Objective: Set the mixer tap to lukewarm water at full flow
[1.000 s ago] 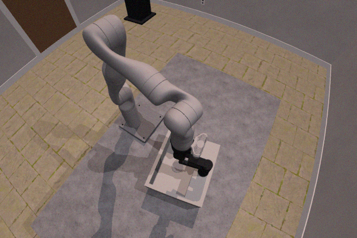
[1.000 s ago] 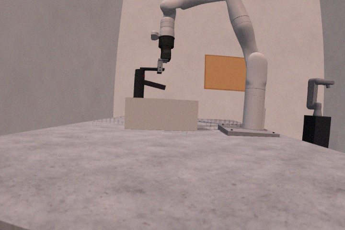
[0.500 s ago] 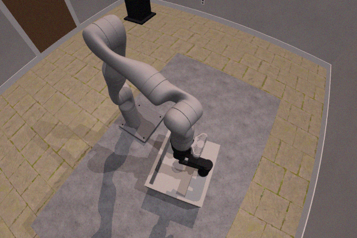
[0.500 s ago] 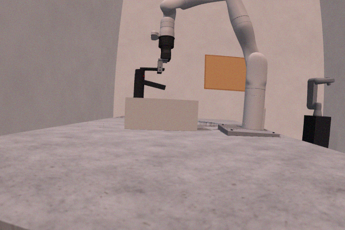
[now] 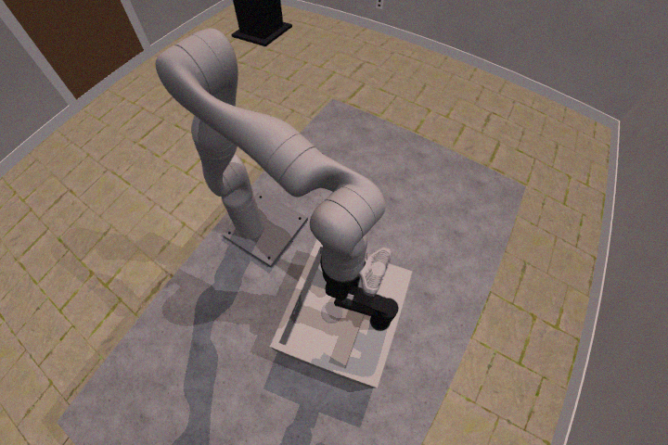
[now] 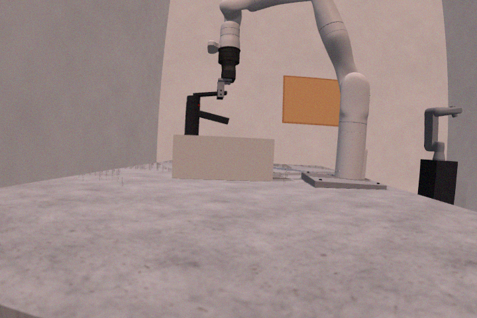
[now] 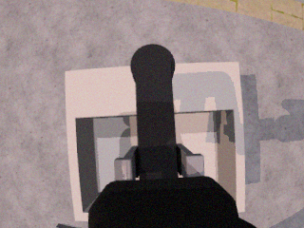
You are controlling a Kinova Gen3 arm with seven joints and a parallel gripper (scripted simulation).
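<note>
A black mixer tap [image 6: 192, 114] stands on a cream sink block [image 6: 222, 158]. Its spout [image 6: 214, 117] slopes down to the right, and a small red dot [image 6: 198, 106] shows on the body. The lever [image 6: 208, 93] lies about level above the spout and points the same way. My gripper [image 6: 220, 92] comes straight down and is shut on the lever's free end. In the wrist view the lever [image 7: 154, 110] runs straight away from the fingers to the round tap head [image 7: 152, 61]. In the top view the gripper [image 5: 352, 299] is beside the tap [image 5: 382, 312].
The sink block [image 5: 340, 320] has a sunken basin [image 7: 159, 152] under the lever. The arm's base plate [image 6: 342, 180] sits right of the block. A second small arm on a black stand [image 6: 437, 179] is at the far right. An orange panel [image 6: 311, 100] hangs on the back wall.
</note>
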